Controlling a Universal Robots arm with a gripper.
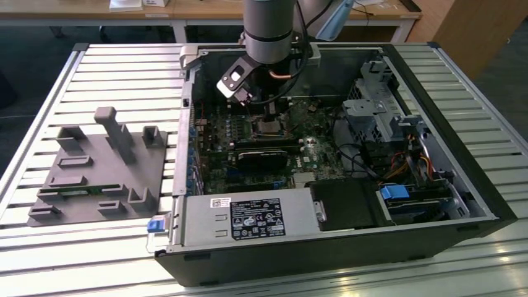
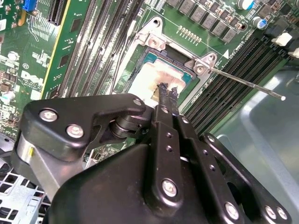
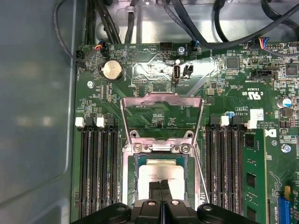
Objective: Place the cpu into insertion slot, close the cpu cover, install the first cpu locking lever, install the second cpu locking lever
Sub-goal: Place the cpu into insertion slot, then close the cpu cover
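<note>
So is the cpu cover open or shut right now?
Open. In the first wrist view the cpu cover is swung back on its hinge, away from the cpu, whose metal face lies uncovered.

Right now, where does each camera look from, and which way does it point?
Exterior view: off the arm, looking down into the open black computer case on a slatted metal table; the grey arm shows.
First wrist view: on the wrist, facing the green motherboard squarely; the tips of the black gripper show.
Second wrist view: on the wrist, slanting across the board past the gripper's body.
Shared: both wrist views show the shut tips at the pale silver square cpu.
</note>
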